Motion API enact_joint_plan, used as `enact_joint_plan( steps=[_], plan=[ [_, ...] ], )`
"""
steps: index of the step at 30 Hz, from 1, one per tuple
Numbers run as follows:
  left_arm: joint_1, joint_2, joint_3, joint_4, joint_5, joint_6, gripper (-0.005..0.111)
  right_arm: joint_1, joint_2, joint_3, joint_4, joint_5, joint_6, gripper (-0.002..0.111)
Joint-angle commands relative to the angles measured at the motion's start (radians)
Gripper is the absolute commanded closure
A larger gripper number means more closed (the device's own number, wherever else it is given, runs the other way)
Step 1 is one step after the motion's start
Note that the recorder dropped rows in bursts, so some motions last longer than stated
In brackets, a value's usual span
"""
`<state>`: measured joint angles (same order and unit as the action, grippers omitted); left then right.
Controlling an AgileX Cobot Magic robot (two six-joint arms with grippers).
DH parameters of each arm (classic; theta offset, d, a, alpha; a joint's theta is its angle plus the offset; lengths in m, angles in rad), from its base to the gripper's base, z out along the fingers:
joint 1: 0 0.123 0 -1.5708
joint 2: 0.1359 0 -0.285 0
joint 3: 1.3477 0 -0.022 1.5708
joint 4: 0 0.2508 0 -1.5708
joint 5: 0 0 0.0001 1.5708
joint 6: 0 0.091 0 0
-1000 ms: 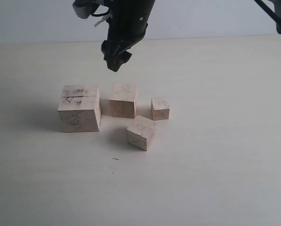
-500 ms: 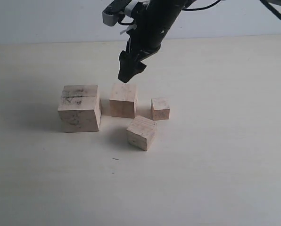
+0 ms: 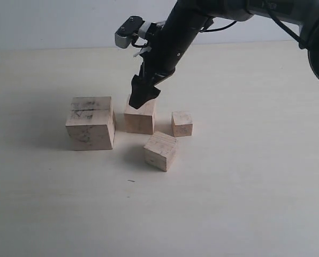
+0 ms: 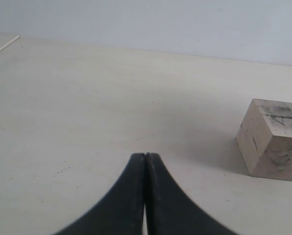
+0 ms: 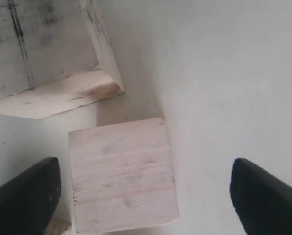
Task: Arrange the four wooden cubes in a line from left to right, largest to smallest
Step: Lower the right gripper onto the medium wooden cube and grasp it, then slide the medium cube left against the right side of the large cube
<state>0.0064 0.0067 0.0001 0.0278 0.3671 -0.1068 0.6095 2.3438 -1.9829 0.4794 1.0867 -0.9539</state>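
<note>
In the exterior view the right gripper [image 3: 143, 97] reaches across the middle and hangs close over the second-largest cube [image 3: 139, 116]. That cube stands just beside the largest cube [image 3: 91, 124] on the bare table [image 3: 245, 193]. The smallest cube [image 3: 182, 123] sits near on its other side, and the third cube [image 3: 160, 151] lies in front of the row, turned askew and out of line. No tray, box or other container shows — the cubes stand straight on the table. The left wrist view has the left gripper [image 4: 146, 196] with its jaws pressed together, holding nothing, well apart from the scuffed largest cube. In the right wrist view the fingers [image 5: 23, 196] are spread wide to either side of what I judge to be the second-largest cube, neither touching it. Raw wood like this should be light, rigid and not slippery — a pinch squared onto two opposite flat faces ought to hold without crushing.
</note>
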Motion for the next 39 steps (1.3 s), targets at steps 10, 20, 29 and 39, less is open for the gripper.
enact_joint_plan(
  steps=[10, 20, 29, 39],
  plan=[
    [-0.009, -0.007, 0.0, 0.006, -0.012, 0.0, 0.107, 0.001, 0.026, 0.003, 0.016, -0.058, -0.033, 0.008],
    [-0.009, -0.007, 0.0, 0.006, -0.012, 0.0, 0.107, 0.001, 0.073, 0.003, 0.018, -0.017, -0.075, 0.008],
    [-0.009, -0.007, 0.0, 0.006, -0.012, 0.0, 0.107, 0.001, 0.092, 0.003, 0.023, -0.007, -0.075, 0.008],
    [-0.009, -0.007, 0.0, 0.006, -0.012, 0.0, 0.107, 0.001, 0.088, 0.003, 0.029, 0.004, -0.07, 0.009]
  ],
)
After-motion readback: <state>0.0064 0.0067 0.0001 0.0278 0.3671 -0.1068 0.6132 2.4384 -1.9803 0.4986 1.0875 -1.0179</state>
